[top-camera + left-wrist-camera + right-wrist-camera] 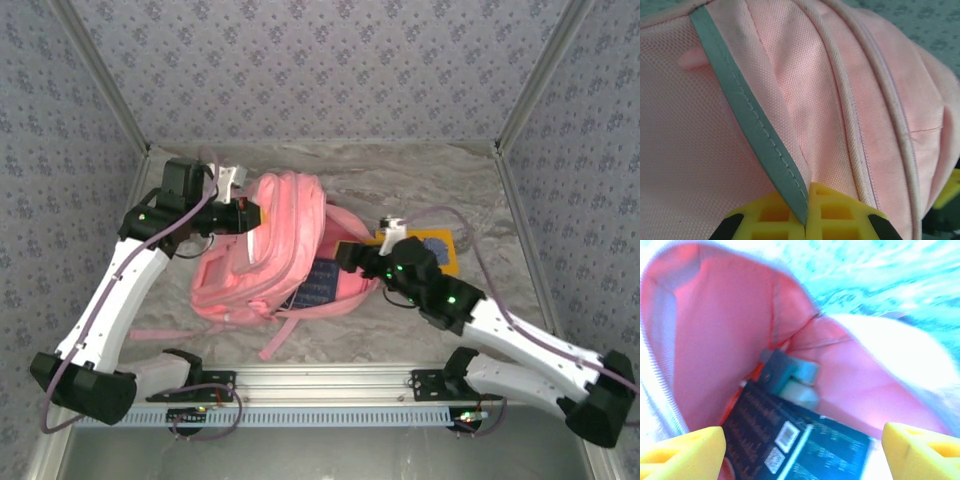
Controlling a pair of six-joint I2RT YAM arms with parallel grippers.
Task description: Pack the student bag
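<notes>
**Bag held open at one edge, one pair of jaws spread over its mouth**

The left gripper [243,214] is seen fully closed, a grey trim strip [755,125] of the student bag [265,260] pinched between its two yellow fingers [840,212]. In the left wrist view the strip is clamped right at the line where the fingers meet, with pink fabric bunched on both sides.

The right gripper [352,256] is seen wide open at the bag's mouth, nothing clasped. In its wrist view the two fingers [685,450] are set far apart, and a dark printed book [790,440] lies between them inside the pink lining [715,340]. Whether the left-hand finger touches the book's edge cannot be told.

The bag is laid flat on the marbled table [420,190], around the middle, between the two arms, its opening turned toward the right arm.

Counted: one bag; two grippers; one dark book in the bag; several small objects [795,380] deeper inside, just behind the book; one flat orange item [440,255] on the table beside the right arm.
</notes>
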